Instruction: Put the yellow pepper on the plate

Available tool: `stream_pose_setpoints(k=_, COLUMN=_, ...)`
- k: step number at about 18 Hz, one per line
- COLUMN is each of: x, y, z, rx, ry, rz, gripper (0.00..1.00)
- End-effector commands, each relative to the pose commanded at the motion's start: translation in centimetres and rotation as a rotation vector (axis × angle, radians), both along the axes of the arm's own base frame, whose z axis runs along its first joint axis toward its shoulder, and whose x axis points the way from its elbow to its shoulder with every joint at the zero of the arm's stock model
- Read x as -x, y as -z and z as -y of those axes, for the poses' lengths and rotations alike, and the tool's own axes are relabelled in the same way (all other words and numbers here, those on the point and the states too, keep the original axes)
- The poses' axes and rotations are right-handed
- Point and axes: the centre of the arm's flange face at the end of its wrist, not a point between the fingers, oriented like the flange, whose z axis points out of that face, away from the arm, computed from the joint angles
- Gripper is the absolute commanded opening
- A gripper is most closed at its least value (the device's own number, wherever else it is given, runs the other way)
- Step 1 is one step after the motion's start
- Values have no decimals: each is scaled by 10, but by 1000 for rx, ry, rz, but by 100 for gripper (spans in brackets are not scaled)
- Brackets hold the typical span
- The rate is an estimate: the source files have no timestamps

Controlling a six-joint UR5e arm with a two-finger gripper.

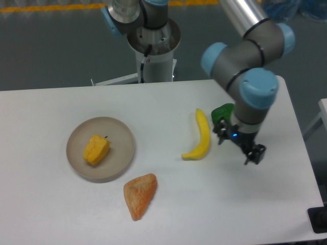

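The yellow pepper [96, 149] lies inside the plate [120, 156] on the left part of the white bench [168, 214], alone in the dish. An orange-pink wedge [140, 195] sits just below the plate's rim. The claw [239, 144], spread and empty, hangs well apart at the right, beside the banana [200, 136] and partly covering the green pepper [221, 112].

- yellow pepper [96, 149] sits on the plate [121, 133], left-of-centre in the dish, nothing touching it
- my end effector [239, 147] hangs over the right side of the surface [168, 204], well apart from the plate, fingers spread, holding nothing
- green pepper [222, 112] partly hidden behind my wrist
- banana [201, 137] lies just left of my end effector, not touching
- orange-pink wedge [139, 195] lies near the plate's lower right rim, apart from it
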Motion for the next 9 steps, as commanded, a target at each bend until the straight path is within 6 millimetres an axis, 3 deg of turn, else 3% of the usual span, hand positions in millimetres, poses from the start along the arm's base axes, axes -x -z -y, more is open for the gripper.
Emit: stream_pose_setpoints(k=9, x=8, y=-3, z=-10, rx=-12, ry=9, rz=-10, gripper=100)
